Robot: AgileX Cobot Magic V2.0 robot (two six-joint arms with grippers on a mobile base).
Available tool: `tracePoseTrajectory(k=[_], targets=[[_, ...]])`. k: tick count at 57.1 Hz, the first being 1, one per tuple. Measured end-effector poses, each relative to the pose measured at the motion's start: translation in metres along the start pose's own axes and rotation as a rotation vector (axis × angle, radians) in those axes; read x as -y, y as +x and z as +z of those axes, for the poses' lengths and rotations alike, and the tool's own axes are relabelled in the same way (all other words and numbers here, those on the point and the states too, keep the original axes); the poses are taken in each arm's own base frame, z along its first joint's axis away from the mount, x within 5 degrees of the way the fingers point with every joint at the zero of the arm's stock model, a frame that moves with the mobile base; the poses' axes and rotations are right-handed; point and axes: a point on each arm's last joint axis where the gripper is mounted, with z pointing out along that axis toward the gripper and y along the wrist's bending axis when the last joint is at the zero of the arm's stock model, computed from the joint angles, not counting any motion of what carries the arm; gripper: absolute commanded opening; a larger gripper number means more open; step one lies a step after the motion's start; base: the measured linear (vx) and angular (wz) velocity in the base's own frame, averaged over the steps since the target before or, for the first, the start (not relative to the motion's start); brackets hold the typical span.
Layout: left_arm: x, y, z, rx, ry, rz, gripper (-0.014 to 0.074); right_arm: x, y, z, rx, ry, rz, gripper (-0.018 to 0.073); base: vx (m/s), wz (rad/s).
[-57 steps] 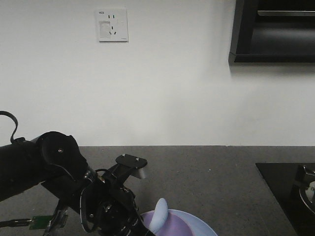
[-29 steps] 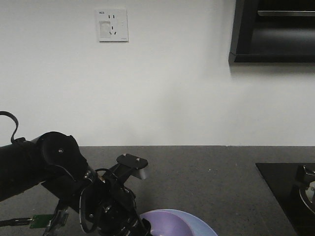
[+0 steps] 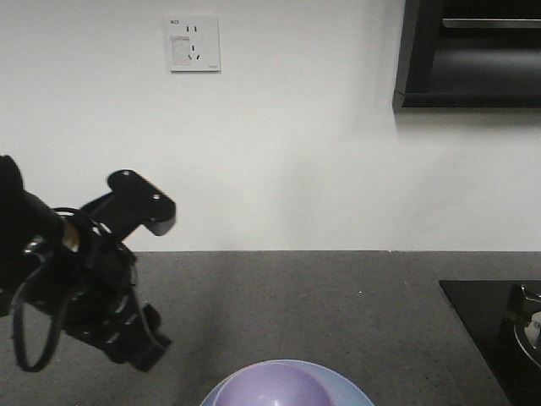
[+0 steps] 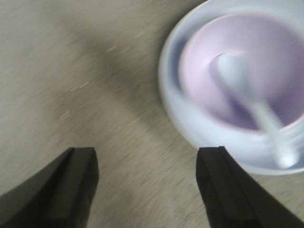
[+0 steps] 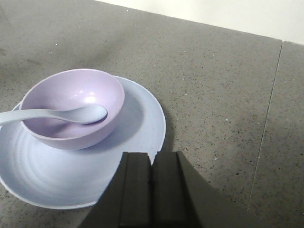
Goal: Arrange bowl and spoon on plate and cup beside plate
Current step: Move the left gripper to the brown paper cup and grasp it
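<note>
The lavender bowl sits on the pale blue plate on the grey counter. The pale spoon lies in the bowl, scoop inside and handle over the rim. In the left wrist view the bowl, plate and spoon lie at the upper right. My left gripper is open above bare counter, left of the plate, holding nothing. My right gripper is shut and empty, hovering at the plate's near right edge. In the front view the bowl and plate show at the bottom edge. The cup is out of view.
A black stovetop with a metal burner lies at the counter's right end. A white wall with a socket rises behind the counter, and a dark cabinet hangs at the upper right. A counter seam runs right of the plate.
My left arm let go of the spoon, which dropped into the bowl, then rose and swung left away from the plate.
</note>
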Motion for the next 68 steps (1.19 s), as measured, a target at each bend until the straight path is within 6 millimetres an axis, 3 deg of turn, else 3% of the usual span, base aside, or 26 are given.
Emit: tracePoseTrajectory(k=[22, 29, 35, 39, 53, 68], targets=[[-0.043, 0.044, -0.073, 0.049, -0.282, -0.197, 0.0565, 0.0, 0.0, 0.0, -0.004, -0.001, 0.0, -0.0009, 0.0, 0.0], [-0.06, 0.063, -0.086, 0.047, -0.356, -0.279, 0.0565, 0.0, 0.0, 0.0, -0.004, -0.001, 0.0, -0.0009, 0.0, 0.0], [-0.075, 0.081, -0.081, -0.02, -0.413, -0.346, 0.0565, 0.0, 0.0, 0.0, -0.004, -0.001, 0.0, -0.0009, 0.0, 0.0], [-0.083, 0.096, -0.066, -0.099, -0.421, -0.382, 0.0565, 0.0, 0.001, 0.0, -0.007, -0.001, 0.0, -0.0009, 0.0, 0.0], [-0.087, 0.137, -0.019, -0.28, -0.386, -0.44, 0.0565, 0.0, 0.002, 0.0, -0.026, -0.004, 0.0, -0.0009, 0.0, 0.0], [-0.095, 0.144, -0.011, -0.273, -0.404, -0.467, 0.0554, -0.001, 0.004, 0.0, -0.043, -0.006, 0.0, -0.0009, 0.0, 0.0]])
